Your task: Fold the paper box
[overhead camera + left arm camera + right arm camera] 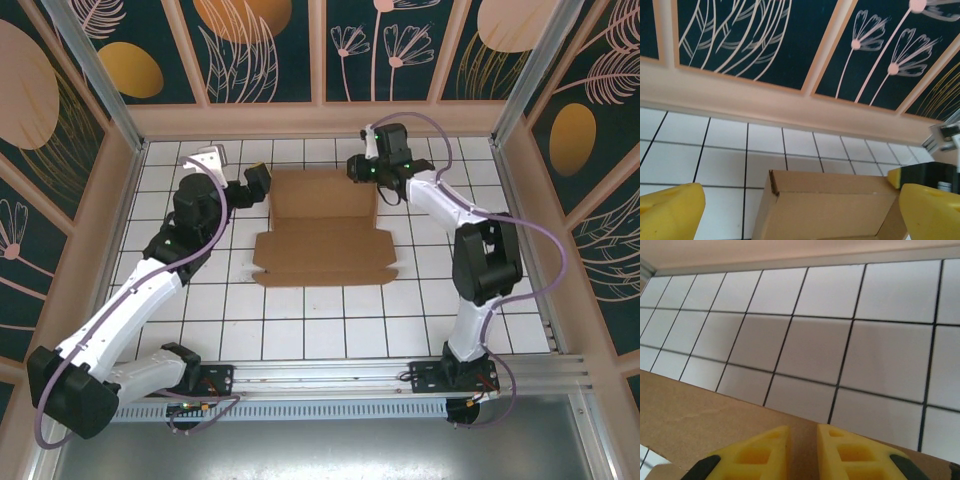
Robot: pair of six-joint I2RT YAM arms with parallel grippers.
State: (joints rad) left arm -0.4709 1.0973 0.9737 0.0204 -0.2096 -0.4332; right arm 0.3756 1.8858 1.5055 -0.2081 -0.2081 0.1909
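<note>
- Top view: the paper box lies mid-surface between the two arms. Its far half looks partly raised, while the near flap with tabs lies flat on the white tiled surface. Judged early to mid task: near flap and closing folds are left.
- Top view: the left tool sits at the box's far left corner and the right tool at its far right corner. The enclosure's back wall is near behind, so there is little room there.
- Left wrist: the left tool is spread wide and holds nothing. The paper box is ahead between the fingers, with one panel standing and a crease across it. The right tool shows just past the box's far end, so the tools could clash.
- Right wrist: the right tool is nearly pressed together, with a narrow gap. A cardboard panel sits right at the fingertips; cannot tell if it is pinched or only touched.
</note>
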